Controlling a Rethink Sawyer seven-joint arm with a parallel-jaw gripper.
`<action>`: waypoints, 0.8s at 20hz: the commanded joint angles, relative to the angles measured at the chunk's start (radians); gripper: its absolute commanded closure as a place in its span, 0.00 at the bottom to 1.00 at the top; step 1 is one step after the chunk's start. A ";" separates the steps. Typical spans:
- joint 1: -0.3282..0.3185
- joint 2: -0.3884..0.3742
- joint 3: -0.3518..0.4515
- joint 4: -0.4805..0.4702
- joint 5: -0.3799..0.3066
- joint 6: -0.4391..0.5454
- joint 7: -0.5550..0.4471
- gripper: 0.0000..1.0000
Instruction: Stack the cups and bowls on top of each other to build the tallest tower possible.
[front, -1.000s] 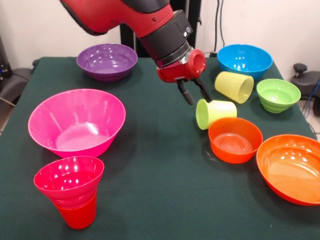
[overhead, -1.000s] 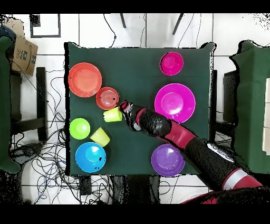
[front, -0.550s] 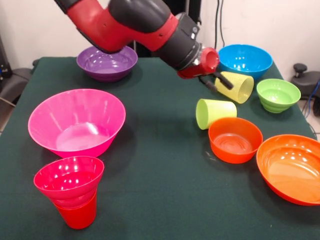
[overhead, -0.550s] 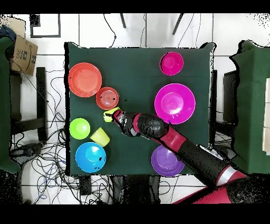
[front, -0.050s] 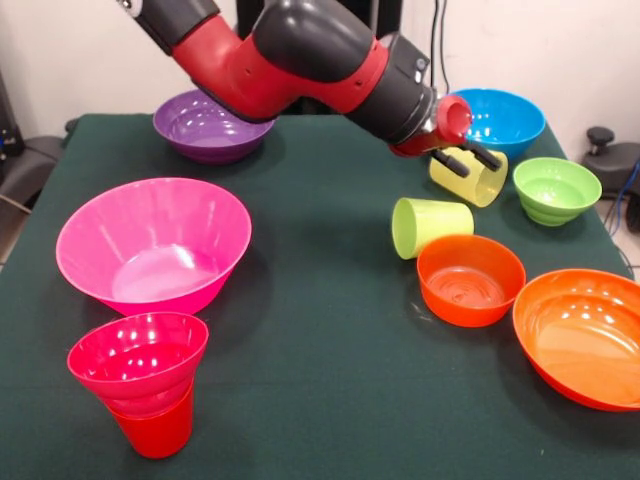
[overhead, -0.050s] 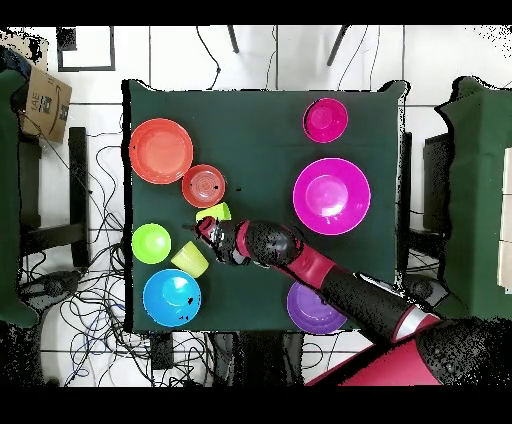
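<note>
My gripper (front, -0.050s: 468, 160) is open, its two black fingers (front, -0.050s: 449, 163) spread just over the pale yellow cup (front, -0.050s: 470, 176), which lies on its side. I cannot tell whether they touch it. The overhead view shows the gripper (overhead, -0.050s: 198, 232) between the yellow cup (overhead, -0.050s: 190, 259) and the lime green cup (overhead, -0.050s: 212, 212). The lime green cup (front, -0.050s: 430, 226) also lies on its side, next to the small orange bowl (front, -0.050s: 470, 279). At the near left a small magenta bowl (front, -0.050s: 138, 358) sits in the upright red cup (front, -0.050s: 155, 428), forming the only tower.
The large pink bowl (front, -0.050s: 152, 245) is at the left and the purple bowl (front, -0.050s: 213, 122) is at the far left. On the right are the blue bowl (front, -0.050s: 490, 118), the ribbed green bowl (front, -0.050s: 556, 188) and the large orange bowl (front, -0.050s: 582, 336).
The gripper has swung away from the lime green cup to the pale yellow cup, and the wrist has turned. No cup or bowl has moved.
</note>
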 joint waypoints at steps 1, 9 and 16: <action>0.049 -0.049 -0.024 -0.079 -0.045 0.067 -0.021 0.00; 0.075 -0.120 -0.103 -0.222 -0.095 0.291 -0.129 0.00; 0.068 -0.083 -0.099 -0.325 -0.155 0.354 -0.169 0.00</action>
